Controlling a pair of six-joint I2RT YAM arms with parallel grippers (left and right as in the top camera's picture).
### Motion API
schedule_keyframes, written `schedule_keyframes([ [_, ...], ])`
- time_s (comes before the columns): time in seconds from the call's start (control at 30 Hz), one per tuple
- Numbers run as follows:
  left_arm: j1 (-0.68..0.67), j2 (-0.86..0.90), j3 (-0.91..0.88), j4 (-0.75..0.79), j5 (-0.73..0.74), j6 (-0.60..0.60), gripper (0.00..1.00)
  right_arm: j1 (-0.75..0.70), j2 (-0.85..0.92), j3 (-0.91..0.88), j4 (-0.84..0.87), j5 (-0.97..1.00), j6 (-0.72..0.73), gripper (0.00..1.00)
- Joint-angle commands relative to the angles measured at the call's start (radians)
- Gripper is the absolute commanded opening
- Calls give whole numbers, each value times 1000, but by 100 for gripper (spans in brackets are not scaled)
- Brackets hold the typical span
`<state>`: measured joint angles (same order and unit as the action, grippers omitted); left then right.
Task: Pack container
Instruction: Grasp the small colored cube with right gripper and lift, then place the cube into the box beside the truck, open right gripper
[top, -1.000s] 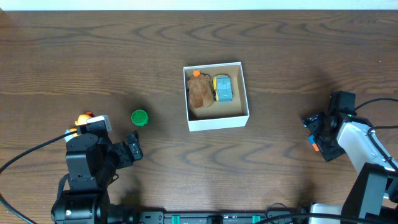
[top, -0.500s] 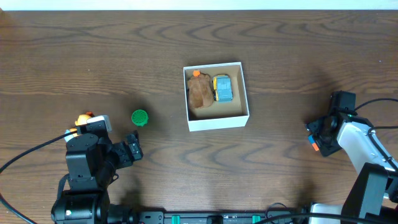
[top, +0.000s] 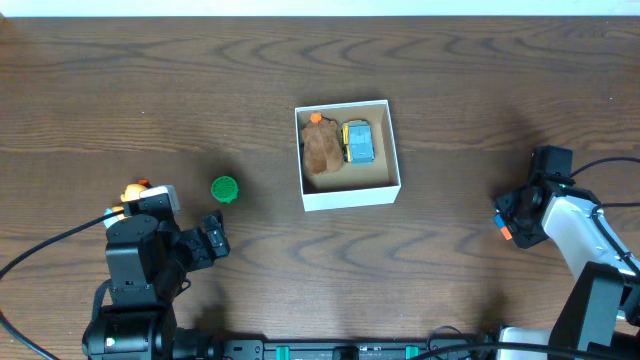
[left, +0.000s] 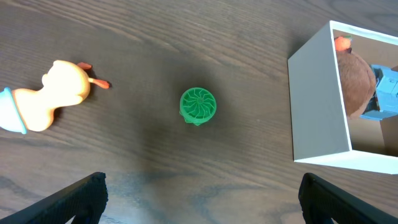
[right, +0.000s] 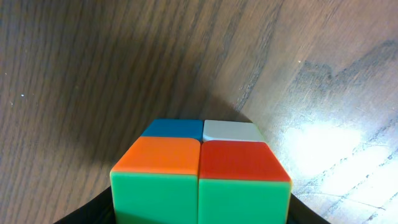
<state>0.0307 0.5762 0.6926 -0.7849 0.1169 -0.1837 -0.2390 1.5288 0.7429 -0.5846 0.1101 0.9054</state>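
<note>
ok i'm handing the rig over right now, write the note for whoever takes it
Grip: the left pincer is open and empty, above the table near the green disc and the duck toy. The right pincer is shut on the puzzle cube, well to the right of the container.
Done: the brown plush toy and the toy car lie in the container.
Left: puzzle cube, green disc and duck toy are all outside it; the cube probably goes in next.
</note>
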Motion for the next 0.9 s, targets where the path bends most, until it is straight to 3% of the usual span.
schedule_keyframes([
  [0.0, -2, -1, 18, 0, 3, -2, 98, -2, 3, -3, 10, 12, -23, 37],
  [0.17, -2, -1, 18, 0, 3, -2, 98, 1, 2, 12, 9, 12, -80, 32],
  [0.47, -2, -1, 18, 0, 3, -2, 98, 95, -51, 160, -67, 12, -287, 10],
  [0.7, -2, -1, 18, 0, 3, -2, 98, 357, -125, 417, -203, -16, -542, 10],
  [0.87, -2, -1, 18, 0, 3, -2, 98, 609, -128, 541, -200, -4, -592, 12],
])
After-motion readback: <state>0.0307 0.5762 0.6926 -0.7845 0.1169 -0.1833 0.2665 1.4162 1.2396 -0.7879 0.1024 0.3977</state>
